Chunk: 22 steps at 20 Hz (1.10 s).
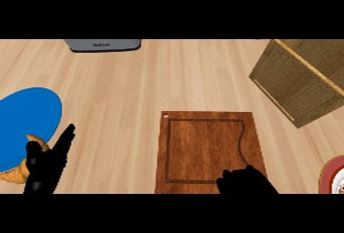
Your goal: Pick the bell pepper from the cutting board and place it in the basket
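Here the basket (306,79) stands beside the cutting board (208,150).

Counter (134,86): pale wood, fine straight grain, matt. Cutting board (205,150): darker red-brown wood, smooth, slight sheen, with a routed groove near its edge. Basket (302,77): woven, coarse tan-olive texture, lighter smooth rim strip. Plate (27,118): plain blue, smooth, matt. Croissant (17,173): golden-brown, looks baked. Grey appliance (102,44) at the far edge: smooth, plastic-like. Both hands: matt black.
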### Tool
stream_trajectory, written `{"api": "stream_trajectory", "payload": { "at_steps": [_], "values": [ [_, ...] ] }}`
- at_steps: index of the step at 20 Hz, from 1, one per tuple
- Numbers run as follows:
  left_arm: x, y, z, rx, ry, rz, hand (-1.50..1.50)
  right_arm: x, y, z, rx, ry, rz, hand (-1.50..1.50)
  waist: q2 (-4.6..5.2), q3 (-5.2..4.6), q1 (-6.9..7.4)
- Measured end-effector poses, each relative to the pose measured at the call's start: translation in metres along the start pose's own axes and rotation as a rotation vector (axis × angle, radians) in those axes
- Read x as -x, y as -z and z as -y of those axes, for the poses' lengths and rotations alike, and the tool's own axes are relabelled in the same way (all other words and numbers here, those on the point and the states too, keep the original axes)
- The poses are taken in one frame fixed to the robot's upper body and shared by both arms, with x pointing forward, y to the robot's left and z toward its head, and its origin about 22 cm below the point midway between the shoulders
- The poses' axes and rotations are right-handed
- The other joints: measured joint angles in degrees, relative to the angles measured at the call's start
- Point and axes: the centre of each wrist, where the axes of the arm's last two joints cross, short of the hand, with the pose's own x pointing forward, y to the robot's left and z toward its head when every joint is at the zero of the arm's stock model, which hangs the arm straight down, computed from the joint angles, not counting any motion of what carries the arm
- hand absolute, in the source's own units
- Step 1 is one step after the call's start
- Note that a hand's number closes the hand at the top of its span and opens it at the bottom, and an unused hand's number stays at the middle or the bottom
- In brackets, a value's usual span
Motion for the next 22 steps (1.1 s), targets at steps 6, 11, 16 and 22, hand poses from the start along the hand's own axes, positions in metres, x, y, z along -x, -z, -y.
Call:
{"api": "stream_trajectory", "payload": {
  "at_steps": [6, 11, 16, 22],
  "values": [
    [0.003, -0.007, -0.007, -0.022, -0.011, 0.004, 0.0, -0.003, -0.041, 0.029, 0.22, 0.425, 0.18, 1.5, 0.42, 0.14, -1.29],
    [0.001, -0.008, -0.008, -0.018, -0.009, 0.008, 0.0, 0.014, -0.051, 0.049, 0.423, 0.567, 0.191, 1.5, 0.67, -0.02, -1.2],
    [-0.001, -0.008, -0.008, -0.015, -0.011, 0.007, 0.0, 0.041, -0.055, 0.067, 0.543, 0.603, 0.108, 1.5, 0.79, -0.19, -0.9],
    [-0.003, -0.007, -0.006, -0.01, -0.007, 0.007, 0.0, 0.073, -0.064, 0.102, 0.655, 0.684, 0.042, 1.5, 0.8, -0.36, -0.2]
  ]
}}
